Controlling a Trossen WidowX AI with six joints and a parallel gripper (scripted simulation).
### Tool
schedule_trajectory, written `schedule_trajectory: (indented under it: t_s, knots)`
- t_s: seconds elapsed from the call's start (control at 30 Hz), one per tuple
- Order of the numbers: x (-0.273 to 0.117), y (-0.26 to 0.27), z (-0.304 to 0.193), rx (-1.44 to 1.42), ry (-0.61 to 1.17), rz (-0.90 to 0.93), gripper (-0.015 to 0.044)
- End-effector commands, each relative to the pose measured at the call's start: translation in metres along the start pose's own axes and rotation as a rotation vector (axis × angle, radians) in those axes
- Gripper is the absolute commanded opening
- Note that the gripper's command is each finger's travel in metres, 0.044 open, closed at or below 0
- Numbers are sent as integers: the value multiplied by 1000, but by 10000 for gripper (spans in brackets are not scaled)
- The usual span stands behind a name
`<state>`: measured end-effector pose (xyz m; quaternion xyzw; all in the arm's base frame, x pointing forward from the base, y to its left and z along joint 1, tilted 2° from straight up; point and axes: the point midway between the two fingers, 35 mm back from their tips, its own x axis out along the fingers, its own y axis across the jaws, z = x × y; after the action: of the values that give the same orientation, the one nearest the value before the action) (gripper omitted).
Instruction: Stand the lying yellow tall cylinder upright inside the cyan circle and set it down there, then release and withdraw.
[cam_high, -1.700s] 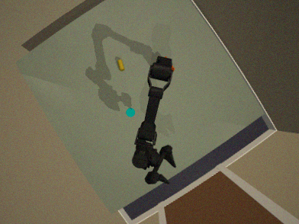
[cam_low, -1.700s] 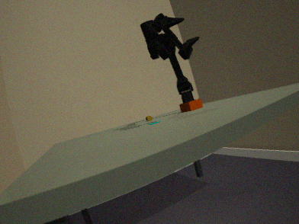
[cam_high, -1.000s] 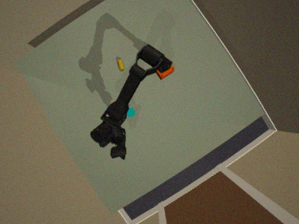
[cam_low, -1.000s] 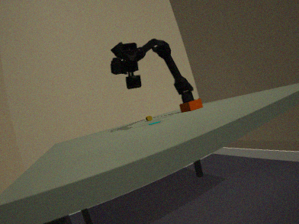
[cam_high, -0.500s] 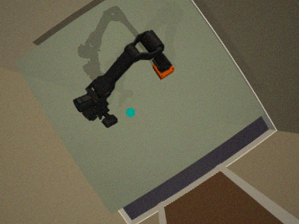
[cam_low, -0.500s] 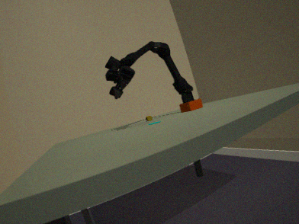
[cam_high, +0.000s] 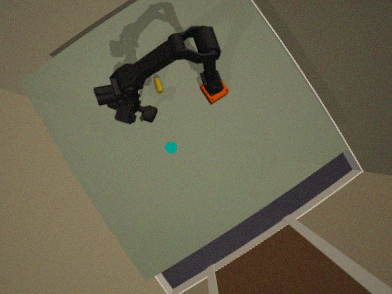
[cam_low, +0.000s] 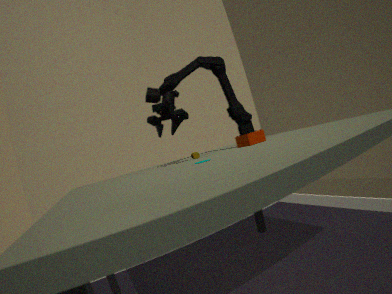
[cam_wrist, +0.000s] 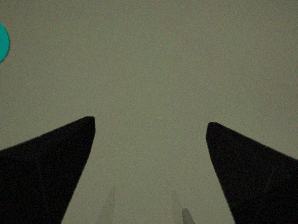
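Note:
The yellow tall cylinder (cam_high: 158, 85) (cam_low: 195, 155) lies on its side on the table; it is not seen in the wrist view. The cyan circle (cam_high: 171, 147) (cam_low: 202, 162) (cam_wrist: 2, 43) is flat on the table, with nothing standing on it; only its edge shows at the left of the wrist view. My gripper (cam_low: 166, 135) (cam_wrist: 151, 127) is open and empty. It points down and hangs well above the table, away from both the cylinder and the circle. In the top view it is left of the cylinder, its fingertips partly hidden.
The arm's orange base (cam_high: 215, 93) (cam_low: 251, 138) stands on the green-grey table (cam_high: 240, 150) (cam_low: 150, 200), to the right of the cylinder. The arm arches above the table behind the cylinder in the top view. Shadows of the fingers show low in the wrist view.

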<state>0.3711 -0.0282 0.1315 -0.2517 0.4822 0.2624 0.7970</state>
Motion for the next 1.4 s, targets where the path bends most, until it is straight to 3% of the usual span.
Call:
schedule_trajectory:
  t_s: [0.0, 0.27, 0.6, 0.67, 0.87, 1.1, 1.37]
  knots:
    - [-24, -2, -73, -269, 188, 31, 309]
    - [-59, 15, -152, -592, 361, 204, 309]
    - [-62, 17, -158, -616, 370, 223, 309]
    - [-52, 16, -161, -616, 370, 222, 309]
    - [31, 25, -198, -616, 370, 223, 309]
    - [39, 28, -202, -616, 370, 223, 309]
    - [39, 28, -202, -616, 370, 223, 105]
